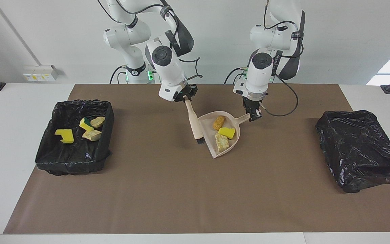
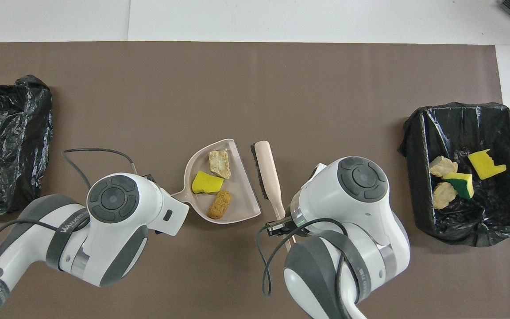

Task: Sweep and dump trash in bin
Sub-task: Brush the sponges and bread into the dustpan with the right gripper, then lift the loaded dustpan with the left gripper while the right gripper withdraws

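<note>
My left gripper [image 1: 254, 116] is shut on the handle of the beige dustpan [image 1: 237, 130], near the middle of the mat. In the pan [image 2: 239, 195] lie three pieces of trash: an orange lump [image 1: 219, 122], a yellow sponge [image 1: 227, 132] and a tan lump [image 1: 221, 142]. My right gripper [image 1: 185, 98] is shut on the handle of the beige brush [image 1: 195, 123]. The brush [image 2: 266, 166] hangs beside the pan with a gap between them, bristles toward it. The bin [image 1: 46, 159] at the right arm's end holds several more pieces of trash [image 1: 65, 135].
A second black-lined bin [image 1: 357, 149] stands at the left arm's end of the table, with nothing showing in it. The brown mat [image 1: 181, 189] covers most of the table. In the overhead view both wrists hide the grippers.
</note>
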